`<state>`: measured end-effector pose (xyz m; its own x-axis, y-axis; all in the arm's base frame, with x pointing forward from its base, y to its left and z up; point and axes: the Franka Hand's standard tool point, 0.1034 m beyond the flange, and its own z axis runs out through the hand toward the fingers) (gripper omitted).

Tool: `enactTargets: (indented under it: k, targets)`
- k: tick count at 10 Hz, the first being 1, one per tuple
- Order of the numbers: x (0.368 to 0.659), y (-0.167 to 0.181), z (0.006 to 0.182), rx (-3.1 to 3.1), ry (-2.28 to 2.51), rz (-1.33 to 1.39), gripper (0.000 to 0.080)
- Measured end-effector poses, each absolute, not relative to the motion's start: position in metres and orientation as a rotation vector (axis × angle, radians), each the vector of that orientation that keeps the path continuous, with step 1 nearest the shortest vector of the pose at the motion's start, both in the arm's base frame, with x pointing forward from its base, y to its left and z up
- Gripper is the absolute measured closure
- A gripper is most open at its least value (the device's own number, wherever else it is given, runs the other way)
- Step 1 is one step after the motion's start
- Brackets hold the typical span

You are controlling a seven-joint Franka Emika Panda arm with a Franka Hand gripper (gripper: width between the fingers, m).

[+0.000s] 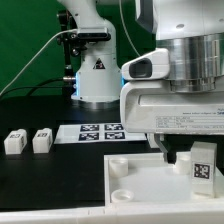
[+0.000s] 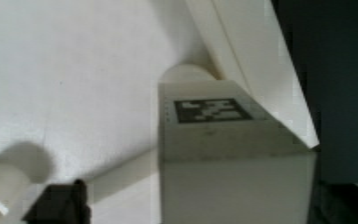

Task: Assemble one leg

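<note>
The panel (image 1: 150, 195) is plain white, and the leg (image 1: 201, 165) on it is white too, its face carrying a black-and-white square tag of blocky cells. Under the panel the bench (image 1: 40, 180) is black. Beyond the panel lies the white marker board (image 1: 100, 130) with black-and-white tags, to the exterior view's left of the panel stand two more legs (image 1: 14, 142), white with dark-patterned tags, and far behind it hangs a green backdrop (image 1: 25, 40).
</note>
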<state>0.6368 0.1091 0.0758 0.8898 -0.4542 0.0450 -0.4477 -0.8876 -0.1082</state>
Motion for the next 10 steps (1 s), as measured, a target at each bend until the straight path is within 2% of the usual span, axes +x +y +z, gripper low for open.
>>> enactTargets:
  k: [1, 2, 3, 7, 10]
  targets:
    - [0.6367, 0.1091, 0.0758, -2.961, 0.708, -0.105, 0.0230]
    - [0.6367, 0.1091, 0.0757, -2.961, 0.708, -0.105, 0.0413]
    - [0.6368, 0.1091, 0.0758, -2.961, 0.708, -0.105, 0.0510]
    - [0.6367, 0.1094, 0.0757, -2.941, 0.783, -0.101, 0.0509]
    - [0.6346, 0.1049, 0.0748, -2.679, 1.414, -0.048, 0.0508]
